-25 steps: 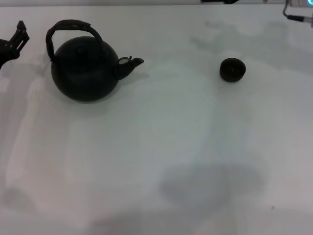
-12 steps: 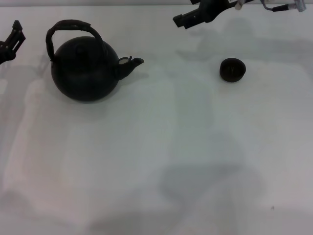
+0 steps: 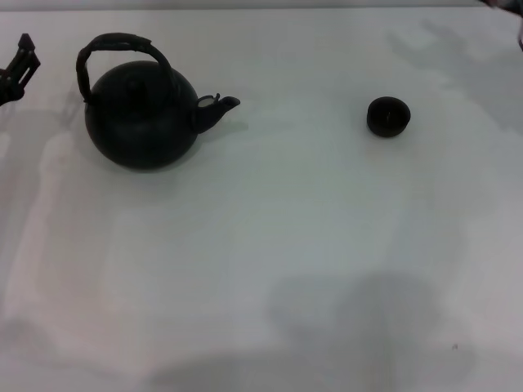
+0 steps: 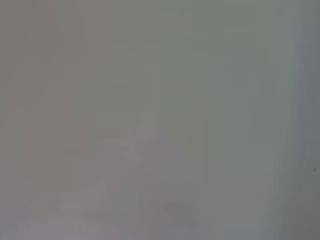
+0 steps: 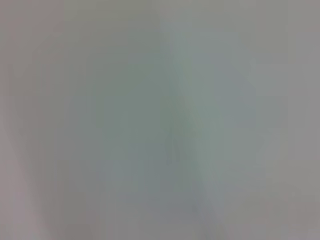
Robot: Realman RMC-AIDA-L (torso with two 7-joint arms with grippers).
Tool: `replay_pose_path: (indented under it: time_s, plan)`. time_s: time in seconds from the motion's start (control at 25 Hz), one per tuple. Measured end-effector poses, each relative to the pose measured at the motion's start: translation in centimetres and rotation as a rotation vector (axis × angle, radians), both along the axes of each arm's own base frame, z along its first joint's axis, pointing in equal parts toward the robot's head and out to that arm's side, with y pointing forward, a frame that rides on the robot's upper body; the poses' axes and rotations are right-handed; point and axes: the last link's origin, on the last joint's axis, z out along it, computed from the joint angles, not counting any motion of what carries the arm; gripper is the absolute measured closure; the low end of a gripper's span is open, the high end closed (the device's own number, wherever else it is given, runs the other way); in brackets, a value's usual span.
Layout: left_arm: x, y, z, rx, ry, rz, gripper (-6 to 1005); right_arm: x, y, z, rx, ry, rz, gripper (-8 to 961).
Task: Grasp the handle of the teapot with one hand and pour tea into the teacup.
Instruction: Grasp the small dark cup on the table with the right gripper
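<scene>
The matte black teapot (image 3: 140, 114) stands upright on the white table at the back left, its short spout pointing right toward the teacup. Its dark arched handle (image 3: 114, 43) loops over the top, with nothing holding it. The tiny dark teacup (image 3: 387, 116) sits alone at the back right, well apart from the pot. My left gripper (image 3: 18, 67) shows only as a dark part at the far left edge, left of the teapot and clear of it. My right gripper is almost out of view, with only a dark bit at the top right corner. Both wrist views show only blank pale surface.
The white table (image 3: 270, 245) stretches bare between the teapot and the teacup and across the whole near half. Soft shadows lie on it near the front and at the back right corner.
The right arm, which reached in over the far edge half a second ago, has moved right, almost out of view. The left gripper has edged slightly left. Teapot and teacup have not moved.
</scene>
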Motion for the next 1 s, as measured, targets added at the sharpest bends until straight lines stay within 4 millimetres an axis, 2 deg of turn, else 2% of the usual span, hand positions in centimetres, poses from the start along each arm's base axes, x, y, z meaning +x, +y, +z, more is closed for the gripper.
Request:
replay_pose_path:
  time_s: [0.16,0.24,0.28,0.4,0.52,0.64,1.0]
  plan:
    - [0.0,0.1,0.1,0.003,0.0,0.0,117,4.2,-3.6,1.3,0.247,0.348,-0.067,127]
    - [0.1,0.2,0.1,0.003,0.0,-0.004,117,5.7,-5.5,2.6,0.431,0.437,-0.065,128]
    - [0.2,0.3,0.1,0.003,0.0,-0.006,116,6.5,-6.5,2.8,0.515,0.431,-0.068,128]
    - [0.5,0.6,0.1,0.003,0.001,-0.015,116,8.1,-8.3,2.6,0.663,0.234,-0.079,128]
    - [0.6,0.7,0.1,0.003,0.0,-0.018,116,9.1,-8.6,1.4,0.662,0.028,-0.118,128]
    - [0.5,0.6,0.1,0.003,-0.002,-0.015,117,9.8,-8.2,0.7,0.623,-0.063,-0.162,129]
    - [0.3,0.1,-0.4,-0.006,-0.019,-0.002,116,9.1,-7.3,0.6,0.623,-0.063,-0.156,134]
